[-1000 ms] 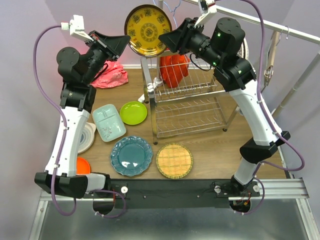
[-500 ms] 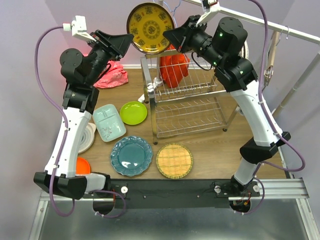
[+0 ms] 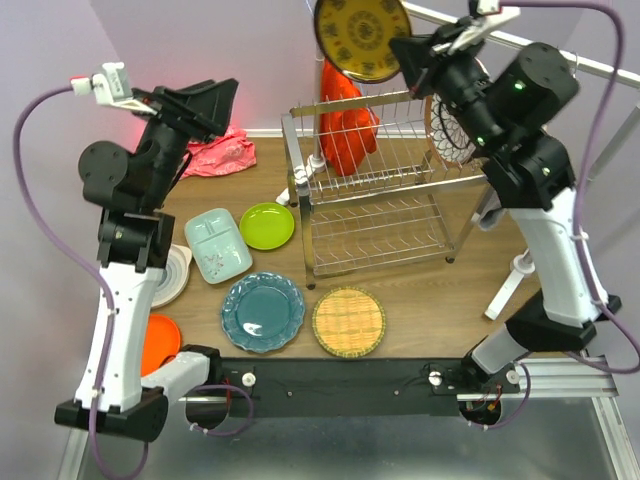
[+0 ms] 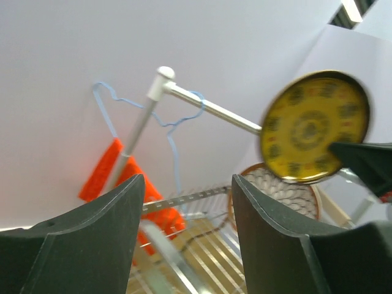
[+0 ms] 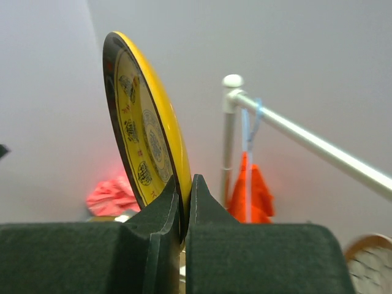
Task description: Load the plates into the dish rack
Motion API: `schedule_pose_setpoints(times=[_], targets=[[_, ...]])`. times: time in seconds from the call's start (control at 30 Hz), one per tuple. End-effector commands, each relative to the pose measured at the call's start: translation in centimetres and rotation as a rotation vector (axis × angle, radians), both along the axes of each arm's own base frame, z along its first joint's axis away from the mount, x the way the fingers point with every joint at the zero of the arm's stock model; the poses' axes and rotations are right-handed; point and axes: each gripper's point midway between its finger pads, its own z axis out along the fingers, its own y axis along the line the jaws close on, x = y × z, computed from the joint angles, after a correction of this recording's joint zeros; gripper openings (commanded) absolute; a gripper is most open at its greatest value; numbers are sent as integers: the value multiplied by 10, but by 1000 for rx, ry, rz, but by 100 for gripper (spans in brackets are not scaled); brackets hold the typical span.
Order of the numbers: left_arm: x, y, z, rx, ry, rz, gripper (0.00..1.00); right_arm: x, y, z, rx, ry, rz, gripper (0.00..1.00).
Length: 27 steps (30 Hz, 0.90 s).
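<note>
your right claw (image 5: 184, 197) pinches the yellow plate (image 3: 362, 38) by its rim at 3 o'clock, high above the dish rack (image 3: 372, 215). your left claw (image 4: 186, 190) is spread, empty. the plate looks stiff, glossy, breakable: seat that edge grip deep.

dish rack (image 3: 375, 190): chrome wire, shiny metal
yellow plate (image 3: 362, 38), top of the frame: glossy face, dark rim, printed pattern
woven plate (image 3: 348, 322): plaited-fibre look, matt, rough
teal plate (image 3: 262, 311): smooth, glossy glaze
counter (image 3: 430, 285): wood grain, matt
right tool (image 5: 185, 190): matt black plastic
red cloth (image 3: 222, 152), upper left: crumpled, perhaps thin plastic rather than fabric
</note>
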Motion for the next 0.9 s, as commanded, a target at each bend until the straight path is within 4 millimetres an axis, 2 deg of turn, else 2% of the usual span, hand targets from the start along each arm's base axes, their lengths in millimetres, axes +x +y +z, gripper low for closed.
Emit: schedule_pose_setpoints(times=[0.0, 0.07, 0.1, 0.13, 0.23, 0.37, 0.57, 0.83, 0.87], targets=[[2, 35, -36, 64, 74, 174, 68, -13, -58, 14, -82, -97, -220, 1], [-3, 44, -48, 72, 92, 207, 68, -9, -66, -5, -120, -60, -267, 1], [-4, 48, -52, 78, 103, 225, 68, -15, -75, -4, -126, -66, -288, 1], [-6, 52, -60, 82, 113, 240, 68, -9, -80, -19, -144, -29, -332, 1], [-10, 60, -75, 98, 145, 273, 70, -7, -102, -32, -151, 12, -437, 1], [-11, 71, -94, 122, 185, 315, 70, 2, -109, -67, -211, 78, -501, 1], [-9, 77, -109, 146, 213, 337, 70, 19, -125, -104, -246, 173, -634, 0], [-4, 78, -124, 161, 239, 338, 70, 24, -140, -121, -254, 217, -738, 1], [-4, 77, -125, 160, 241, 336, 70, 25, -140, -129, -271, 230, -747, 1]])
